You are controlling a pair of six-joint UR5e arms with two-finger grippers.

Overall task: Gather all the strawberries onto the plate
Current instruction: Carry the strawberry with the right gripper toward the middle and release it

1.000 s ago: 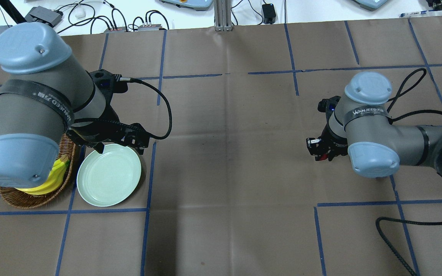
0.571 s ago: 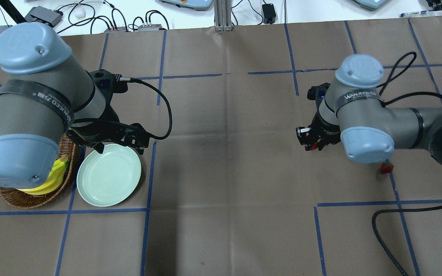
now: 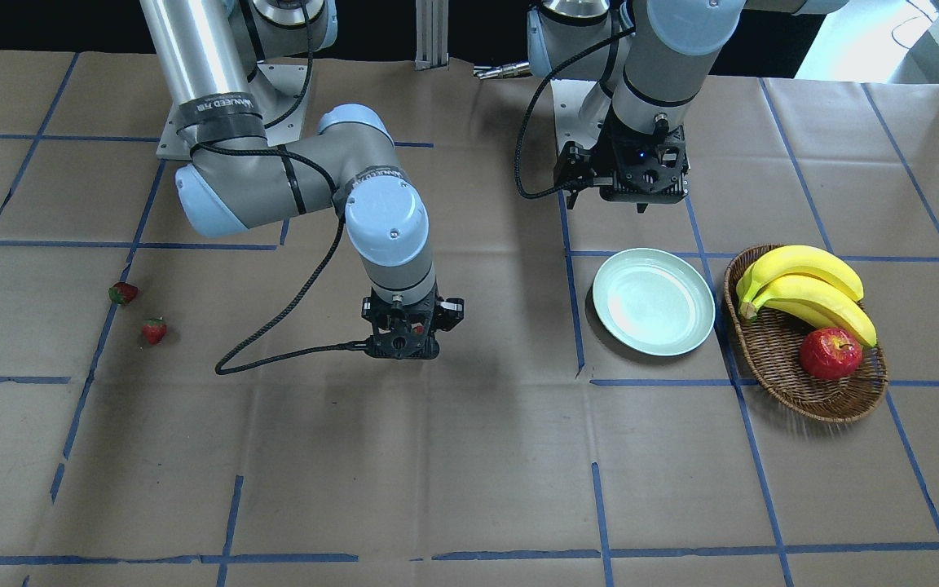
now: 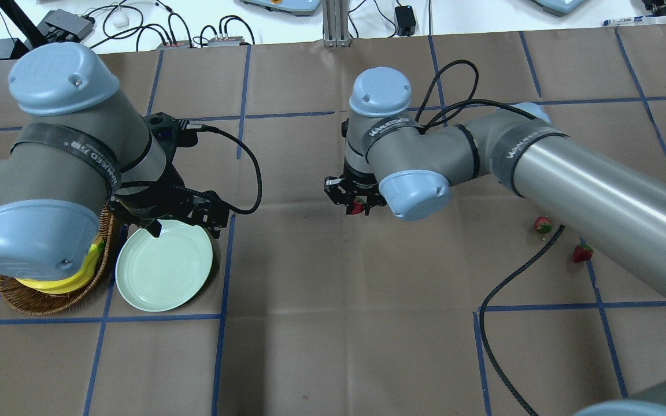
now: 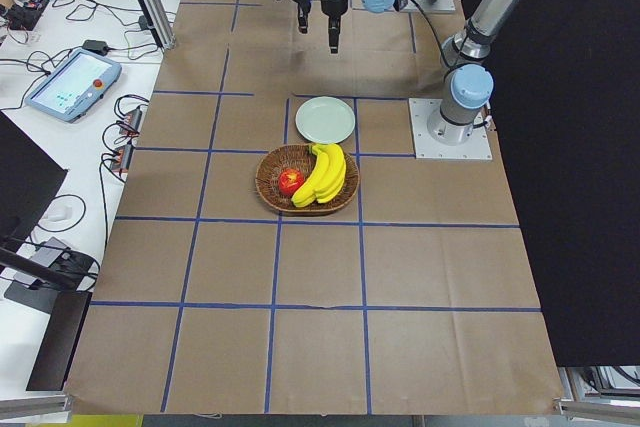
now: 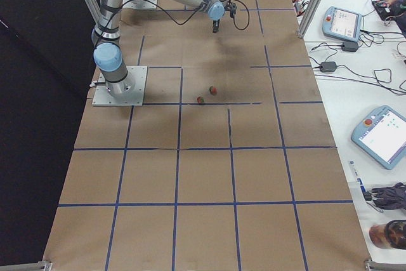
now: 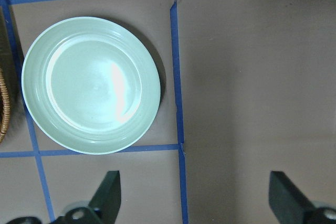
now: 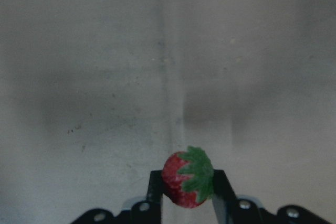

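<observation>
My right gripper is shut on a small red strawberry with a green cap and holds it above the middle of the table; it also shows in the front view. Two more strawberries lie on the table at the right, close together. The pale mint-green plate sits at the left with nothing on it. My left gripper is open and empty, hovering by the plate's far rim.
An oval wicker basket with bananas and a red apple stands beside the plate, on the side away from the strawberries. The right arm's black cable trails across the table near the loose strawberries.
My right arm has swung left from the right side to the table's middle, carrying the strawberry. This uncovered the two strawberries on the table. The left arm shifted only slightly.
</observation>
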